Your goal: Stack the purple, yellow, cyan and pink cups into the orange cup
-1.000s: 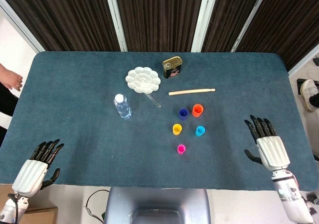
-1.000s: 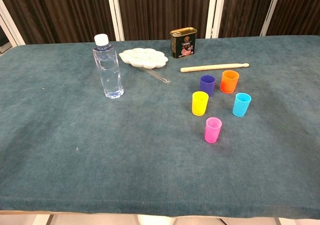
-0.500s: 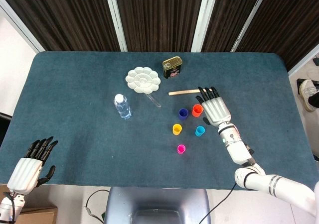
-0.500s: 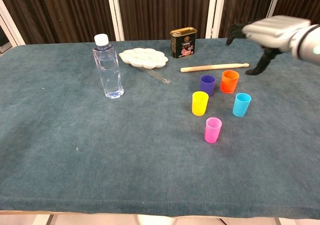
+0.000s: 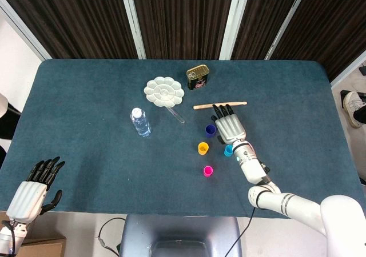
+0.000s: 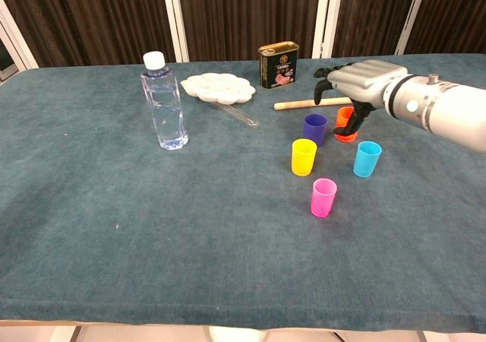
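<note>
Five small cups stand right of the table's centre: purple [image 5: 210, 129] [image 6: 314, 128], yellow [image 5: 203, 148] [image 6: 303, 156], cyan [image 5: 228, 151] [image 6: 367, 159], pink [image 5: 208, 171] [image 6: 323, 197] and orange [image 6: 346, 127]. My right hand [image 5: 229, 126] [image 6: 361, 79] hovers palm down over the orange cup, fingers spread, holding nothing. It hides the orange cup in the head view; in the chest view its thumb hangs in front of that cup. My left hand [image 5: 32, 191] is off the table's near left corner, fingers apart and empty.
A water bottle [image 5: 140, 121] [image 6: 164, 102] stands left of the cups. Behind them lie a wooden stick [image 5: 201, 105] [image 6: 300, 104], a white flower-shaped palette [image 5: 164, 91] [image 6: 218, 88], a clear thin tube [image 5: 176, 115] [image 6: 237, 115] and a dark tin [image 5: 197, 77] [image 6: 279, 64].
My right hand has swung in from the table's near right edge to above the orange cup, shifting left in the last half second. The left hand has drifted slightly back.
</note>
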You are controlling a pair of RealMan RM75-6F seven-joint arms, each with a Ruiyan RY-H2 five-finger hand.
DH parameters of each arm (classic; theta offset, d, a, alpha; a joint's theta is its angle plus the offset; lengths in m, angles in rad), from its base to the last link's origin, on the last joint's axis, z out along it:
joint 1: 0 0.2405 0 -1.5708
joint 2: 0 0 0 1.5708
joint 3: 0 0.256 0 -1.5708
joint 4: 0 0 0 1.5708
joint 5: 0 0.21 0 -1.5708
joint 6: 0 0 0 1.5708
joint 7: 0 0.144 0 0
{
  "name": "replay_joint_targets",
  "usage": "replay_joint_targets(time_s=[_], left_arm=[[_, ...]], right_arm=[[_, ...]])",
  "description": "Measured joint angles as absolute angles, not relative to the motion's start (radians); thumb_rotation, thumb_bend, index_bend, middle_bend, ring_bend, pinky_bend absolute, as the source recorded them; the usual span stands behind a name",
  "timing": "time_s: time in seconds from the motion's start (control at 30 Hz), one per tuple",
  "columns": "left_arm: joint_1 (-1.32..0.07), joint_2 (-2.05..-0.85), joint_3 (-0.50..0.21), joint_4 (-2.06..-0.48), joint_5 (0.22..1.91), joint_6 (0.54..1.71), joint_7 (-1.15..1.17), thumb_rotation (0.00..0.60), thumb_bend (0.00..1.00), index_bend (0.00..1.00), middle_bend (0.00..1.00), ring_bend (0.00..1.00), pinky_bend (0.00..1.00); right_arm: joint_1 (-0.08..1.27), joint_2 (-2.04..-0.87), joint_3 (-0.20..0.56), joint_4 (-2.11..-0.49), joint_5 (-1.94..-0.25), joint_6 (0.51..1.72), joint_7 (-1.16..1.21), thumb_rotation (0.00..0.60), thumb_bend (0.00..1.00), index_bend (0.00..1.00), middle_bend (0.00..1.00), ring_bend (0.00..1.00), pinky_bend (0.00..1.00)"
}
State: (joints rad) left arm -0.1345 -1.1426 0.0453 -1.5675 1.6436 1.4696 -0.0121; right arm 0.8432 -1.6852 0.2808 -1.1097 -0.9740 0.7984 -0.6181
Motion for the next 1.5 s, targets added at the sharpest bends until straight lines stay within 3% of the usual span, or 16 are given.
replay_joint_targets(time_s=[0.5,0.8,1.13,1.27,1.5], left_arm=[[-0.137,-1.139,0.040,-1.568,1.631,1.461,-0.021,0.600,0.46,0.00,0.00,0.00,0.07],[-0.134,-1.134,0.040,-1.567,1.637,1.471,-0.036,0.600,0.46,0.00,0.00,0.00,0.07],[-0.133,-1.135,0.044,-1.568,1.646,1.474,-0.035,0.600,0.46,0.00,0.00,0.00,0.07],[-0.135,-1.138,0.045,-1.569,1.649,1.469,-0.030,0.600,0.46,0.00,0.00,0.00,0.07],[-0.141,-1.146,0.045,-1.568,1.651,1.460,-0.017,0.600,0.46,0.00,0.00,0.00,0.07]], right_arm=[[0.898,-1.758,0.272,-1.019,-0.929,0.769,-0.563,0.600,0.47,0.48,0.00,0.00,0.00],[0.900,-1.772,0.284,-1.017,-0.922,0.820,-0.551,0.600,0.52,0.61,0.02,0.00,0.00],[0.844,-1.637,0.317,-1.194,-0.964,0.971,-0.508,0.600,0.52,0.61,0.03,0.00,0.00],[0.815,-1.581,0.310,-1.231,-0.943,0.982,-0.526,0.600,0.52,0.61,0.03,0.00,0.00],[0.807,-1.587,0.280,-1.190,-0.928,0.952,-0.526,0.600,0.52,0.61,0.03,0.00,0.00]])
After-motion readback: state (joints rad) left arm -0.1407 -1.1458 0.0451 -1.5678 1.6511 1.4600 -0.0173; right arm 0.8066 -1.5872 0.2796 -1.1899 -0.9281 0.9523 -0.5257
